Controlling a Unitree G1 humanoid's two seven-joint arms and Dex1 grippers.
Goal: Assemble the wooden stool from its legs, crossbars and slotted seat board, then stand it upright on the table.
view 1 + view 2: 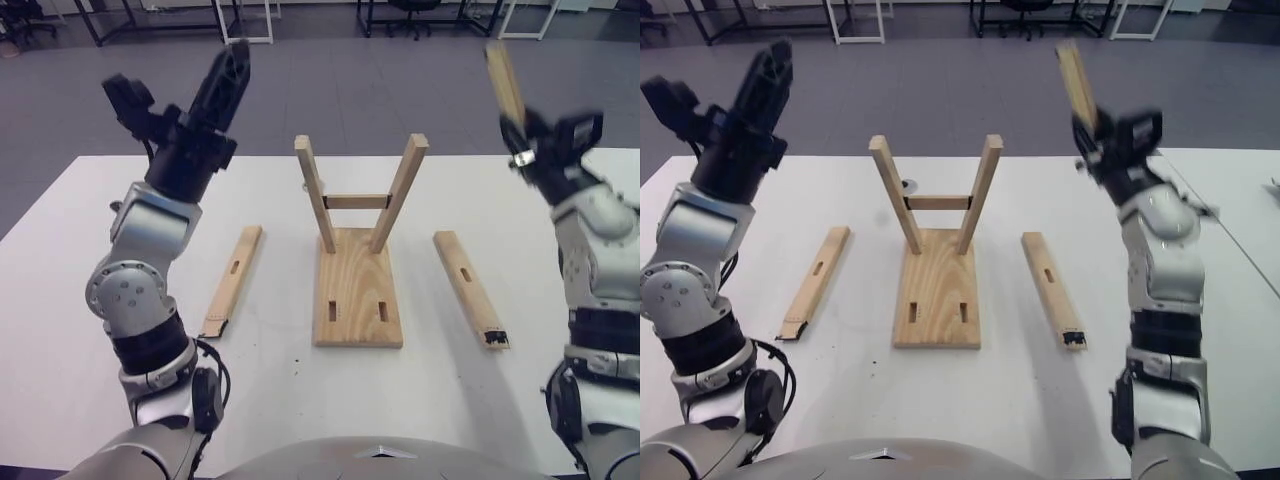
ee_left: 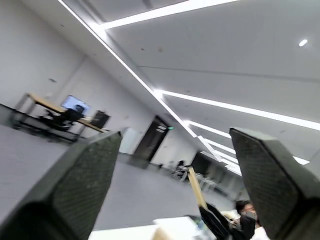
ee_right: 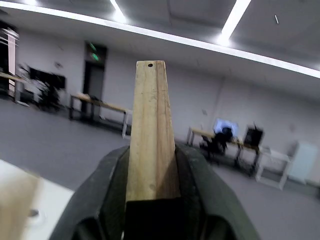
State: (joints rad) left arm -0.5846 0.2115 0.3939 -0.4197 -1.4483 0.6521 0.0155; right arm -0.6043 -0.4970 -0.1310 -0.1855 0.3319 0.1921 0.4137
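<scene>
Right gripper (image 3: pixel 152 167) sits closest to its wrist camera, clenched on a wooden bar (image 3: pixel 151 125) that sticks straight out past the dark fingers (image 3: pixel 112 180), with a small hole near its free end. Seen from the head, this gripper is raised high on the right, and the bar points up with a slight tilt. Left gripper (image 2: pixel 175 137) is raised on the left and released, its two fingers (image 2: pixel 75 185) spread wide with the room showing between them.

Down on the white table (image 1: pixel 70 300), the seat board (image 1: pixel 357 290) lies flat in the middle, its length running away from the robot. From its far end rise the left standing leg (image 1: pixel 316 195) and the right standing leg (image 1: pixel 399 195), leaning outward from each other, joined about halfway up by a short crossbar (image 1: pixel 356 201). Two slots (image 1: pixel 332 311) sit side by side in the board's near half. Flat on the table, the left loose leg (image 1: pixel 233 280) and the right loose leg (image 1: pixel 470 290) flank the board, each apart from it, their near ends splayed outward; the right one's near end is dark
</scene>
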